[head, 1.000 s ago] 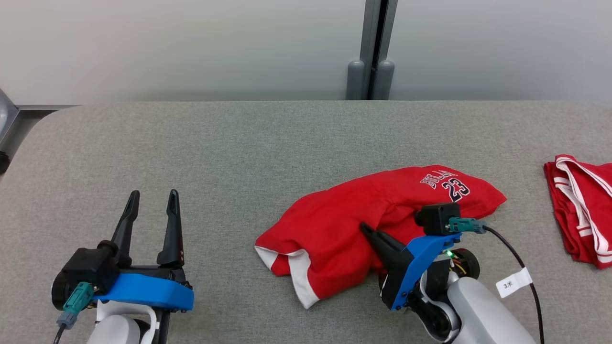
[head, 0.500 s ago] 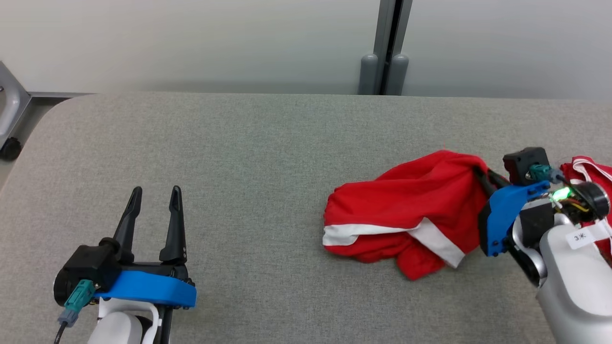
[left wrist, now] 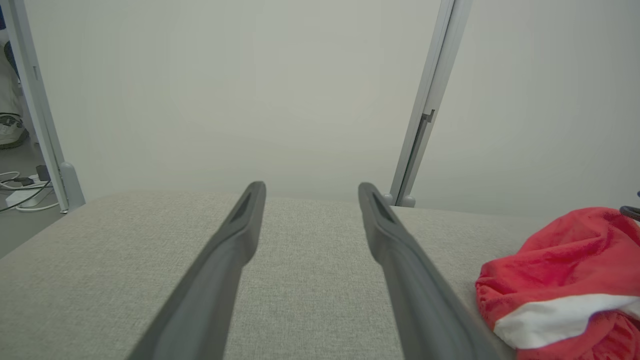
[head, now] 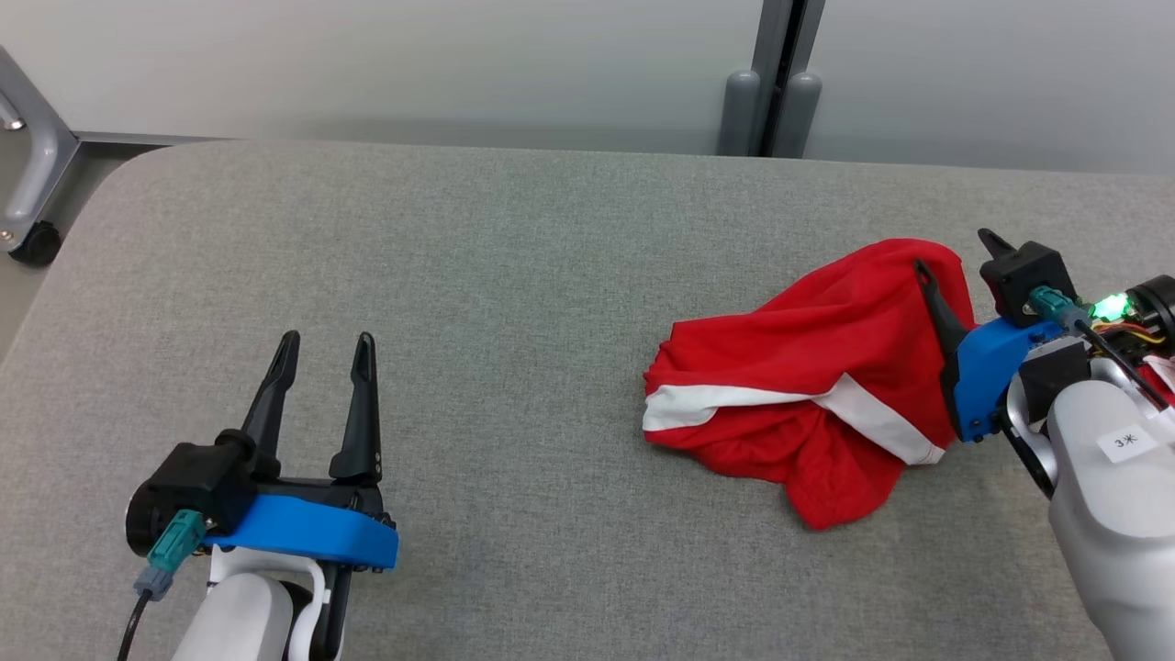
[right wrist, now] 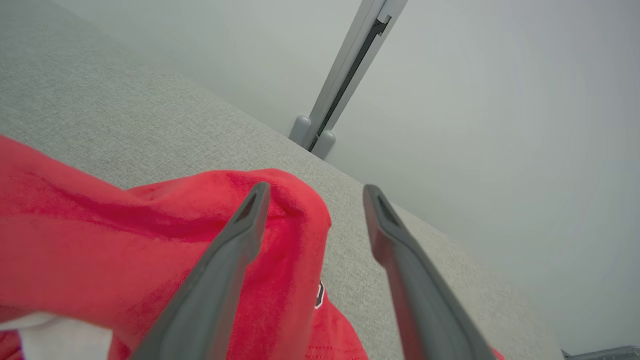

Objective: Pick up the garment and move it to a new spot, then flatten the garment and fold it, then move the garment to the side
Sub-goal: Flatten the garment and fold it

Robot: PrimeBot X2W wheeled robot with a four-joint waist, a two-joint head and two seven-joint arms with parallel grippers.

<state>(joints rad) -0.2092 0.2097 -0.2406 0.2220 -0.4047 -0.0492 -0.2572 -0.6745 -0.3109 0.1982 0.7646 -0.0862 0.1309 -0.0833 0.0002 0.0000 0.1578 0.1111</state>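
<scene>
Starting with the right gripper (head: pixel 955 250): what are its fingers (right wrist: pixel 235 250) doing?

Spread wide and clamping nothing. In the right wrist view one finger lies along a raised fold of the red garment (head: pixel 808 367). The other stands over bare grey tabletop (head: pixel 514 275), and tabletop shows in the gap between them.

And where is the garment lying?

On the right part of the tabletop, in a crumpled heap with white bands across its near side. Its right edge reaches the blue bracket (head: pixel 987 367) of the right gripper. A scrap of dark print shows low in the right wrist view, too little to read.

The left gripper (head: pixel 328 340)?

Low on the left, well apart from the garment, over bare tabletop. Its fingers (left wrist: pixel 225 270) are parted too, nothing between them; the left wrist view catches the garment at its right edge.

Anything else?

A pale wall with a grey post (head: pixel 769 73) behind the tabletop, and a caster (head: pixel 37 243) on the floor at the far left corner
</scene>
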